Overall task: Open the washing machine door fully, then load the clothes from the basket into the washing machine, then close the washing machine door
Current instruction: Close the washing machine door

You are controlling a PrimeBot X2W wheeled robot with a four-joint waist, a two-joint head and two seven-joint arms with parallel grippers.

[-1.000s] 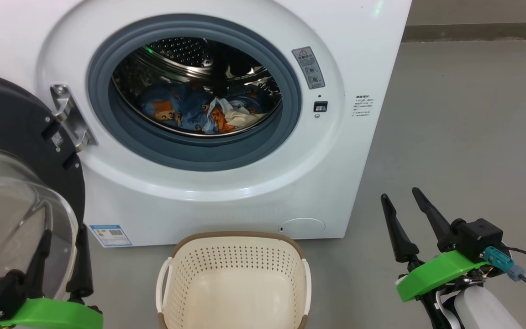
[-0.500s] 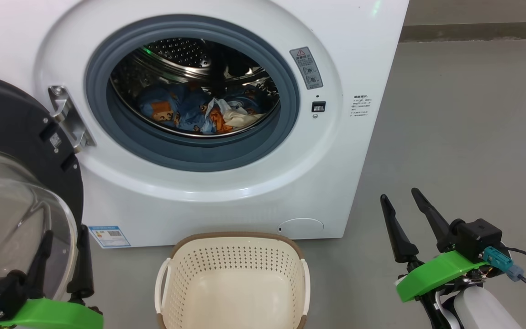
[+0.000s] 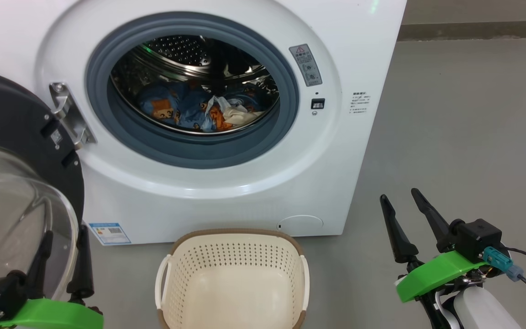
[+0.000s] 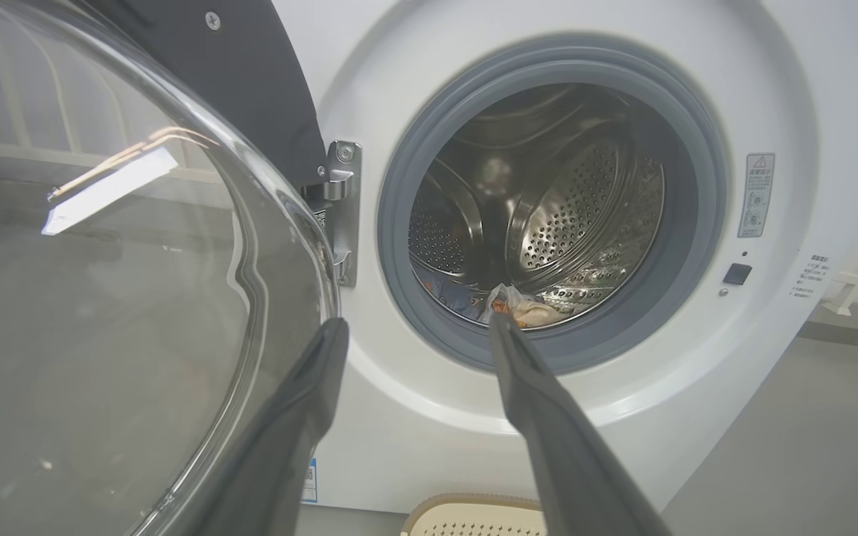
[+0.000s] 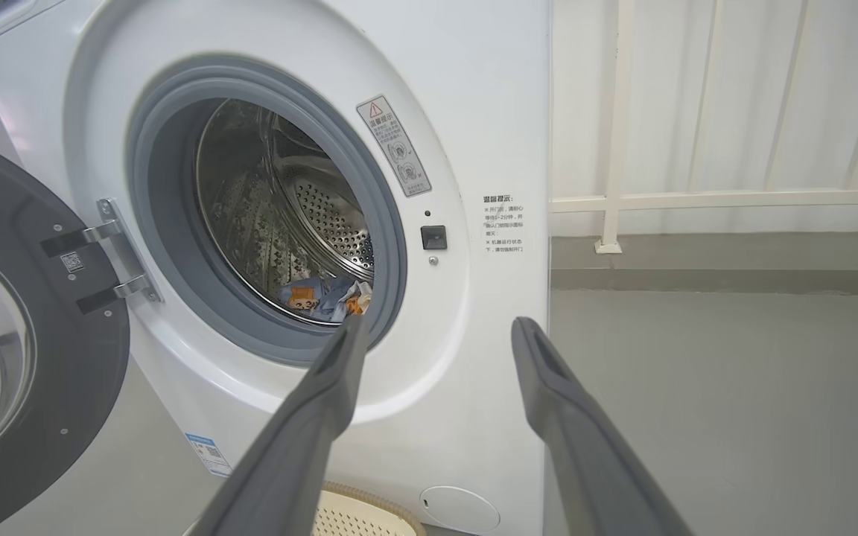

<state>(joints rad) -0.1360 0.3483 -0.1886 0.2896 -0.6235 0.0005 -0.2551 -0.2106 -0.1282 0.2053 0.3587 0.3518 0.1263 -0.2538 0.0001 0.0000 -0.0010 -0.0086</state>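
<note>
Your left end effector (image 3: 64, 233) is open, close to the door (image 3: 12, 119). Your right end effector (image 3: 399, 195) is open too, above the floor (image 3: 450, 137). The door stands open. The clothes (image 3: 194, 109) lie inside the washer (image 3: 244, 192), and the basket (image 3: 233, 265) sits before it.

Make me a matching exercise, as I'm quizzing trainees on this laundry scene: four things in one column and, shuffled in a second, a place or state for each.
Column one
1. clothes
2. basket
3. washing machine door
4. right gripper

Column two
A. swung open, on the robot's left
B. lying inside the drum
C. standing in front of the washing machine, no clothes visible in it
D. open, holding nothing, off to the machine's right

Pairs: 1-B, 2-C, 3-A, 4-D
</note>
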